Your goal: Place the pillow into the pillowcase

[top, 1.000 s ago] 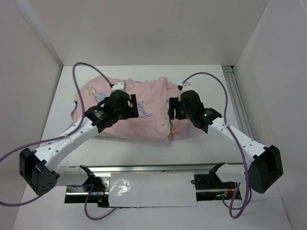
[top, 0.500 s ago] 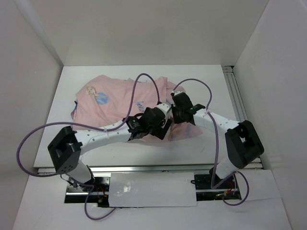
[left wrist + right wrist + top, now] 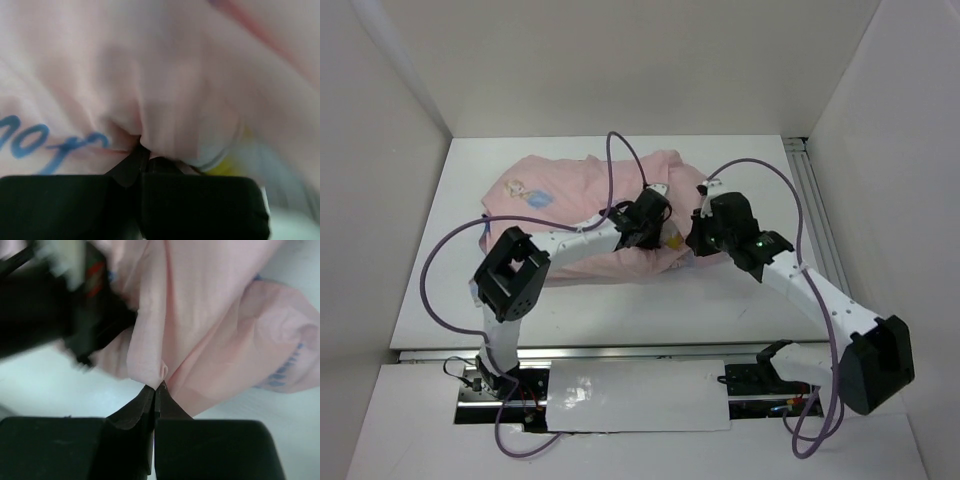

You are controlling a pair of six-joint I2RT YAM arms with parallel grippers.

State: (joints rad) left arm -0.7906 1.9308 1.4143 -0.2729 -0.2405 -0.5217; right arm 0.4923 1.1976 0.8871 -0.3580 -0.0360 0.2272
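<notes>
A second ago both arms were stretched wide with their jaws spread, well apart over the pink pillowcase (image 3: 565, 190). Now the two have come close together at its near right part, and each is pinched tight on the cloth. The left gripper (image 3: 142, 150) has its fingers pressed together on a pucker of pink fabric, with blue lettering off to its left. The right gripper (image 3: 155, 387) nips a thin fold the same way, with the left arm's dark wrist up to its left. The left arm has also folded, its elbow now raised over the near left of the cloth. The right end of the pillowcase, which lay flat and broad before, is now bunched between the two grippers. Of the pillow (image 3: 226, 164) only a sliver of yellow and white shows, just right of the left gripper's tips under the pink edge. The rest lies covered. Everything rests on a white desk (image 3: 620, 315), boxed in by plain white walls (image 3: 620, 70). A metal rail (image 3: 812, 205) runs along the side beyond the right gripper, and purple cables (image 3: 620, 150) loop above both.
</notes>
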